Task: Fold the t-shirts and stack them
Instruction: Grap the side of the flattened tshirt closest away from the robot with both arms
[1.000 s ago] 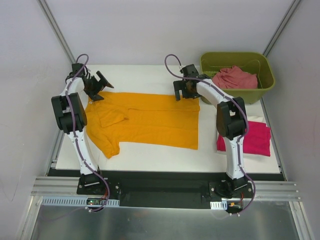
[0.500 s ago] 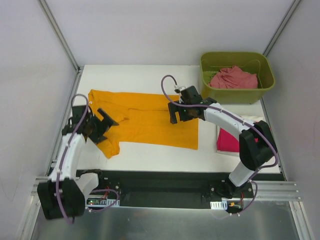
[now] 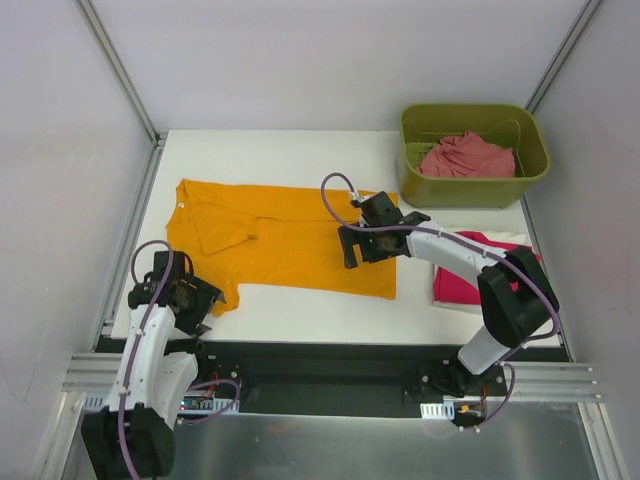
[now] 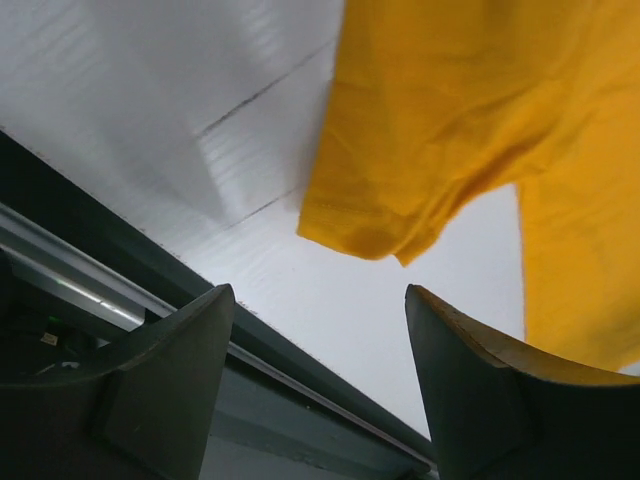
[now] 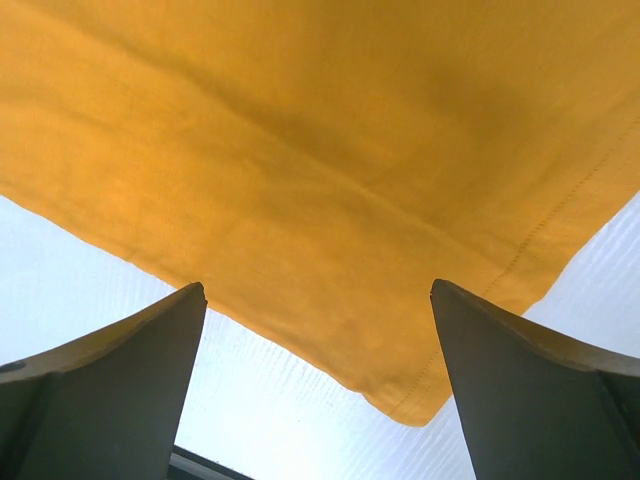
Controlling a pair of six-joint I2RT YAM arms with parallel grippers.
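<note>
An orange-yellow t-shirt with a collar lies on the white table with its back side and sleeve folded over. My left gripper is open and empty at the table's front-left edge, just short of the near sleeve. My right gripper hovers open over the shirt's right part, and the hem corner shows below its fingers. A folded magenta t-shirt lies at the right, partly hidden by my right arm. A crumpled salmon-pink t-shirt sits in the bin.
The olive-green bin stands at the back right corner. A dark metal rail runs along the table's near edge, directly under my left gripper. Grey walls close in on both sides.
My left arm has swung from the shirt's back-left corner down to the front-left table edge. My right gripper has come forward from the shirt's back edge. The shirt lies as before.
</note>
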